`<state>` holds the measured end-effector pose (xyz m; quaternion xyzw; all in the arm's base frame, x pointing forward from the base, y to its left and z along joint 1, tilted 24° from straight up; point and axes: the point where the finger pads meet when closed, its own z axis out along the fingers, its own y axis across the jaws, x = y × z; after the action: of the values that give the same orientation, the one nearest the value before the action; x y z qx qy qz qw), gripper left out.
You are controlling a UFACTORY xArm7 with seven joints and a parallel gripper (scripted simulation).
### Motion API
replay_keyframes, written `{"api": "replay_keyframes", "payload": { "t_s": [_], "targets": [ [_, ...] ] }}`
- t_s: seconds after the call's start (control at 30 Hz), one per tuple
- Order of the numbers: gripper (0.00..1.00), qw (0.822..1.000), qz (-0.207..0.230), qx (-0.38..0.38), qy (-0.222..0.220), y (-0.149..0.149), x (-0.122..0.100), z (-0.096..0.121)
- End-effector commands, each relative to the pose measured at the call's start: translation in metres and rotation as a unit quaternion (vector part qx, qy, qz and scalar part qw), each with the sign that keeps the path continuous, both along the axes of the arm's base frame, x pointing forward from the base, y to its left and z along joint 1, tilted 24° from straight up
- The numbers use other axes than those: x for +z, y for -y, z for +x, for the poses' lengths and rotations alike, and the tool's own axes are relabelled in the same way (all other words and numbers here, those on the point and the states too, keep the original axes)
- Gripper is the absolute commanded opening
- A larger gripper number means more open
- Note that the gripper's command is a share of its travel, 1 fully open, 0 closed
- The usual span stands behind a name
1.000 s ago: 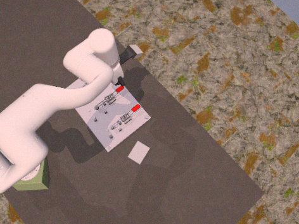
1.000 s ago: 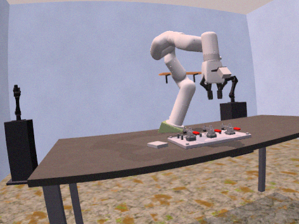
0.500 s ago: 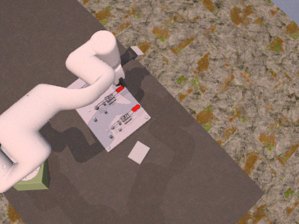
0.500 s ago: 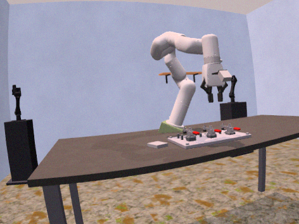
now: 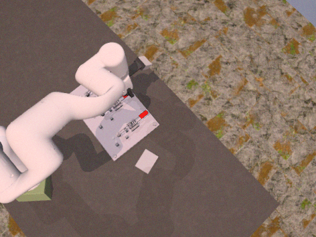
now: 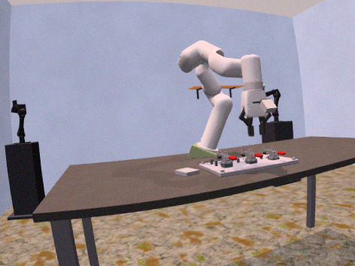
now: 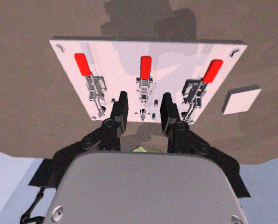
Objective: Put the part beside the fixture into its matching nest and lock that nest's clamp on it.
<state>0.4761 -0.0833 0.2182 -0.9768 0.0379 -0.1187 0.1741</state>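
Observation:
The part (image 5: pixel 146 161) is a flat light-grey plate lying on the table beside the fixture; it also shows in the side view (image 6: pixel 186 171) and in the wrist view (image 7: pixel 241 101). The fixture plate (image 5: pixel 118 122) (image 7: pixel 147 75) carries three toggle clamps with red handles (image 7: pixel 82 64) (image 7: pixel 145 67) (image 7: pixel 212 71). My gripper (image 7: pixel 144 100) (image 6: pixel 255 129) hangs well above the fixture, over the side of the plate with the red handles. Its fingers stand half apart with nothing between them.
The arm's green base (image 5: pixel 35 191) stands at the table's near-left. A black camera stand (image 6: pixel 22 177) is left of the table and a black box (image 6: pixel 277 131) with another stand behind the right end. My arm hides part of the fixture in the overhead view.

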Motion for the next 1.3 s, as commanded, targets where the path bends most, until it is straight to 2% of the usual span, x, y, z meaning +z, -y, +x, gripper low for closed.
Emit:
{"api": "replay_keyframes", "payload": {
  "t_s": [0.0, 0.43, 1.27],
  "targets": [
    [0.47, 1.0, -0.001, -0.002, 0.002, -0.008, -0.024, 0.01],
    [0.47, 1.0, -0.001, -0.002, 0.002, -0.017, -0.05, 0.017],
    [0.47, 1.0, -0.001, -0.002, 0.002, -0.018, -0.052, 0.018]
  ]
}}
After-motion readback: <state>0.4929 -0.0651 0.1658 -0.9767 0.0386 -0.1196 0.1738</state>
